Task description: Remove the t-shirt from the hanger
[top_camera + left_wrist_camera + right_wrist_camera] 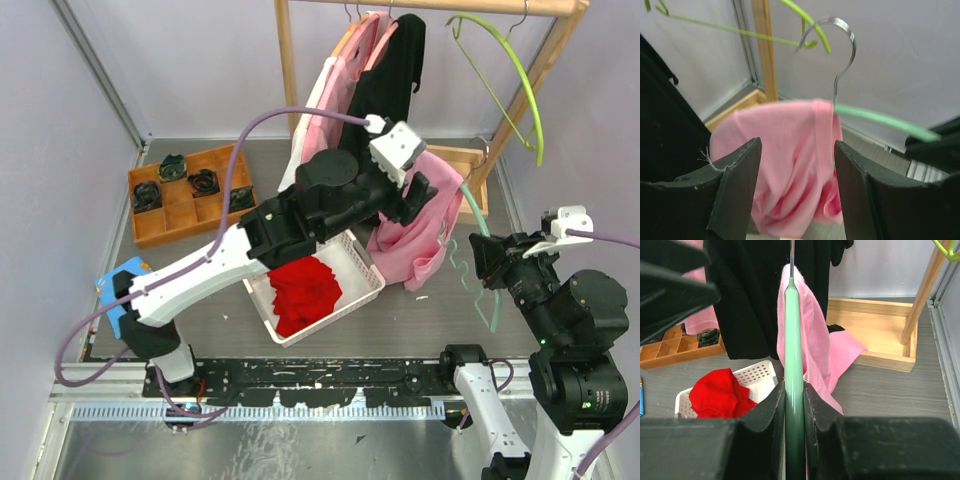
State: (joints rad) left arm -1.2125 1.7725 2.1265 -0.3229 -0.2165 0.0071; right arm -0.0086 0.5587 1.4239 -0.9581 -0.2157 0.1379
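Note:
A pink t-shirt (pixel 420 230) hangs on a mint-green hanger (pixel 478 260) at the table's right middle. My right gripper (pixel 482 262) is shut on the hanger's green arm (pixel 793 360), with the shirt (pixel 815 335) draped along its far end. My left gripper (pixel 425 195) is open, its jaws standing either side of the pink shirt (pixel 790 165) just short of it. The hanger's metal hook (pixel 842 50) and green arm (pixel 880 120) show above the shirt in the left wrist view.
A white basket (pixel 355 290) with a red garment (pixel 305 290) sits mid-table. A wooden rack (pixel 290 70) behind carries pink and black shirts (pixel 395 70) and a lime hanger (pixel 515 70). An orange divided tray (pixel 185 195) is at left, a shallow wooden tray (pixel 875 335) at right.

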